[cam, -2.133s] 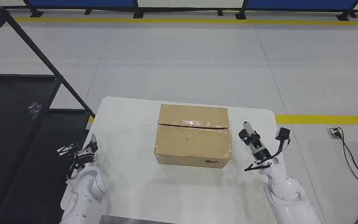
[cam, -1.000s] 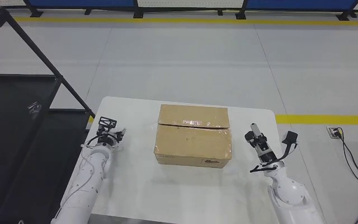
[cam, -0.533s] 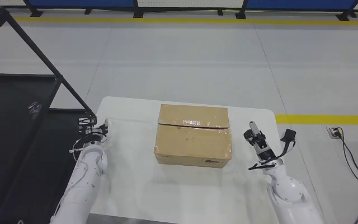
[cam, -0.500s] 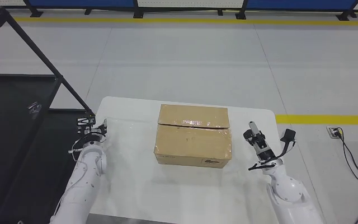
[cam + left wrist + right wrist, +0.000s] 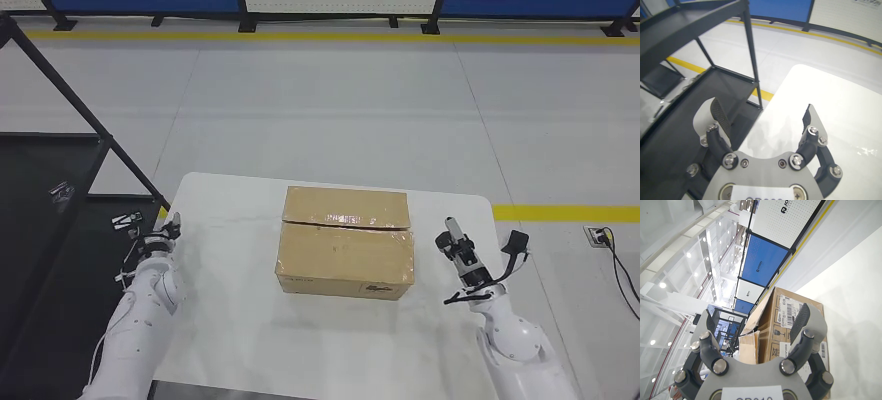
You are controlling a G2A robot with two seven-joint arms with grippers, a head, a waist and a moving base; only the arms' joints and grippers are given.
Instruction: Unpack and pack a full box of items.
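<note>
Box (image 5: 345, 245) sitting partly open on desk (image 5: 240, 330). Left gripper (image 5: 762, 111) hanging at desk edge beside rack (image 5: 751, 47), fingers wide, empty: swinging outward, risking clipping post. Right gripper (image 5: 757, 313) facing box end, fingers wide, empty.

The place was a large industrial hall, something like a factory test area. In the top view a wide pale floor (image 5: 330, 110) carried a yellow line (image 5: 300, 37) near the upper edge, just below blue partition panels (image 5: 150, 5), and a black metal rack (image 5: 80, 107) stood at the left beside the white table (image 5: 230, 300). The right wrist view showed a high white ceiling with rows of round lights (image 5: 688, 255).
</note>
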